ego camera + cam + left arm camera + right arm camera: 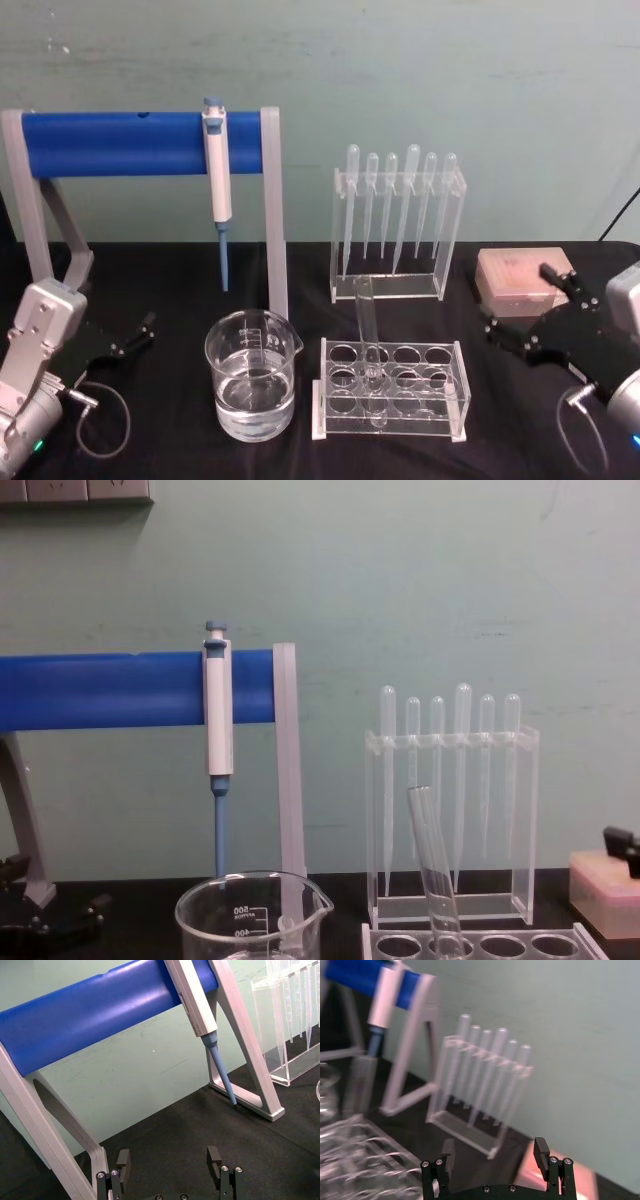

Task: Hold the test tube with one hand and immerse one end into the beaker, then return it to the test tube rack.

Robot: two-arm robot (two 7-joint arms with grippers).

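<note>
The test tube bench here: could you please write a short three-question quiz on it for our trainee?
1. True or false: the test tube stands tilted in the test tube rack.
2. What does the beaker hold? A) clear liquid B) blue powder C) nothing
3. Fill in: the left gripper and the right gripper are both ____, holding nothing.

Key: 1 true; 2 A; 3 open.
</note>
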